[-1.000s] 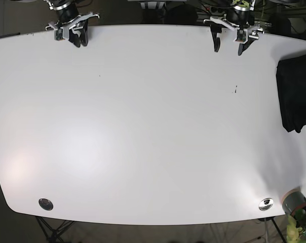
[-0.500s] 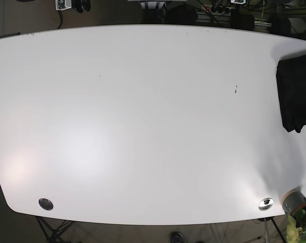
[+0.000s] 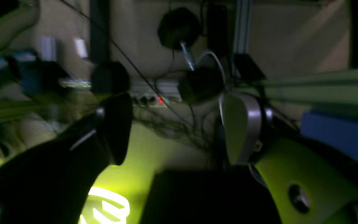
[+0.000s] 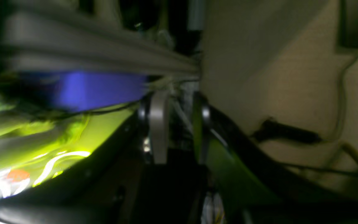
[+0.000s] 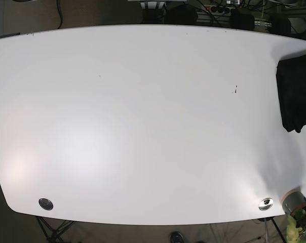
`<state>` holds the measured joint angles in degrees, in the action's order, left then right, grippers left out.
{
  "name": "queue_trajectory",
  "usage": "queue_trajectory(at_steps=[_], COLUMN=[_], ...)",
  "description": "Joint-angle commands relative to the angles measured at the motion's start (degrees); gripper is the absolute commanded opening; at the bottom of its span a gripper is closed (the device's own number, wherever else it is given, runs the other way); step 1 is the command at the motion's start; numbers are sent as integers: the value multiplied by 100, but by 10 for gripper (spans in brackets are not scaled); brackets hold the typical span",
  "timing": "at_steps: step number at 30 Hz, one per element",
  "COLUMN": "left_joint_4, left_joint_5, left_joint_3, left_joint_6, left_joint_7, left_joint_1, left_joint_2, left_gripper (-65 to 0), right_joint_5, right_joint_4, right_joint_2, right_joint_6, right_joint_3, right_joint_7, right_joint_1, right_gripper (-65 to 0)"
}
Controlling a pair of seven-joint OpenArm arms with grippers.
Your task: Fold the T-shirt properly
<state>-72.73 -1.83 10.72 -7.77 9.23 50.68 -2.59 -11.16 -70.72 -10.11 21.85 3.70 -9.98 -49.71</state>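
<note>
Lying on one white table (image 5: 143, 126): one dark T-shirt (image 5: 297, 96).

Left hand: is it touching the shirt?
Apart. The base view shows the black T-shirt at the table edge with no arm near it; the left wrist view shows the left hand open, facing cables.
</note>
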Motion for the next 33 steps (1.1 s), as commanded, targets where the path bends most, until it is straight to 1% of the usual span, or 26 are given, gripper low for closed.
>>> queue_trajectory(at_steps=[1, 4, 9, 12, 17, 21, 24, 29, 31, 33], left_joint_4=[605, 1422, 2803, 3277, 4112, 4965, 5510, 5959, 6178, 6442], left_joint_5=[2, 2, -7, 2, 2, 2, 2, 2, 11, 37], left_joint_3=[-30, -206, -241, -241, -241, -241, -241, -241, -250, -347], left_joint_6=[-19, -19, -19, -19, -19, -19, -10, -1, 166, 430], left_joint_7=[74, 74, 92, 83, 83, 83, 101, 74, 74, 74], left_joint_1=[-175, -659, -1582, -1986, -2733, -3314, -3657, -4079, -4272, -4448], left_joint_2=[-97, -132, -132, -185, -238, -238, -238, -238, -238, -238], left_gripper=[-228, -229, -229, -229, -229, -229, -229, -229, -229, -229], right_joint_5=[-40, -40, -40, -14, 558, 786, 804, 804, 804, 804], right_joint_4=[448, 984, 1889, 2303, 2927, 3305, 3648, 4404, 4667, 4887], right_joint_2=[-31, -40, -40, -48, -48, -22, -13, -5, -5, -5], right_joint_6=[-9, -26, -26, -26, -26, -26, -26, -26, -26, -26], right_joint_3=[3, 3, 3, 3, 21, 21, 12, 12, 12, 12], right_joint_7=[-70, -70, -53, -53, -70, -70, -70, -70, -70, -70], right_joint_1=[105, 536, 1213, 1556, 2092, 2435, 2752, 3376, 3613, 3842], right_gripper=[-528, -528, -528, -528, -528, -528, -528, -528, -528, -528])
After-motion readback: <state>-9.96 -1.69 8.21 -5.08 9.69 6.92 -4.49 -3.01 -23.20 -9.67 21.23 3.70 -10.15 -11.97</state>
